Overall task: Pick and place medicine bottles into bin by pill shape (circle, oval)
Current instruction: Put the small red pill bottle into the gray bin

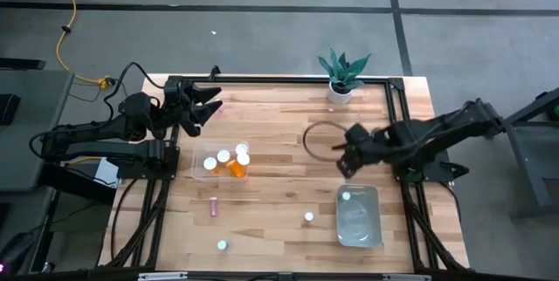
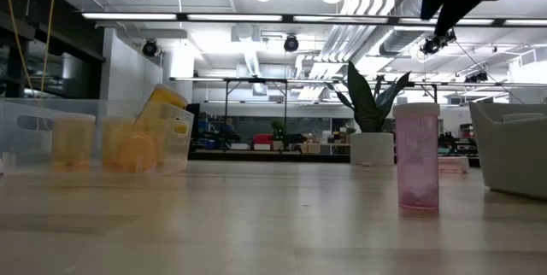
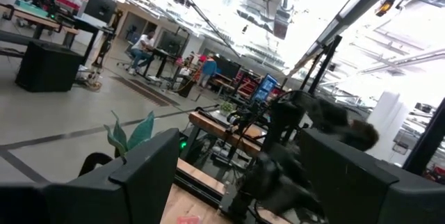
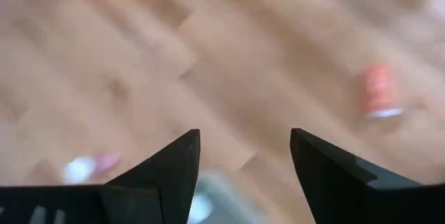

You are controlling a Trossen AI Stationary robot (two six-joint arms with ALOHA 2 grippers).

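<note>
**Bottles scattered on the wood table, both end effectors raised**

Nearest the front edge of the pale plank table (image 1: 279,133), one white-capped medicine bottle (image 1: 223,245) stands alone, with another (image 1: 308,217) a little farther in and a pink bottle (image 1: 213,207) to the left of it. In the low view the pink bottle (image 2: 416,158) stands upright on the right.

On the right side a grey bin (image 1: 359,217) holds one white-capped bottle (image 1: 347,197) at its far end. Left of centre a second, clear bin (image 1: 220,162) holds several orange bottles (image 1: 238,167); through its wall in the low view one of them leans tilted against the others (image 2: 162,104), though their exact count is hard to make out.

Just beyond the right bin the right end effector (image 1: 347,161) hangs above the table, its fingers apart with nothing between them; its wrist view is blurred, showing only wood grain, an orange bottle (image 4: 379,90) and a pale cap.

Farther back, the left end effector (image 1: 206,108) sits raised near the rear left corner, fingers spread and empty. A dark cable loop hangs from the right end effector, and a potted plant (image 1: 342,75) stands at the rear edge.

Behind the table lies a grey floor with a yellow cable (image 1: 63,19). The left wrist view looks into a bright workshop with benches and distant people, too small to describe.
</note>
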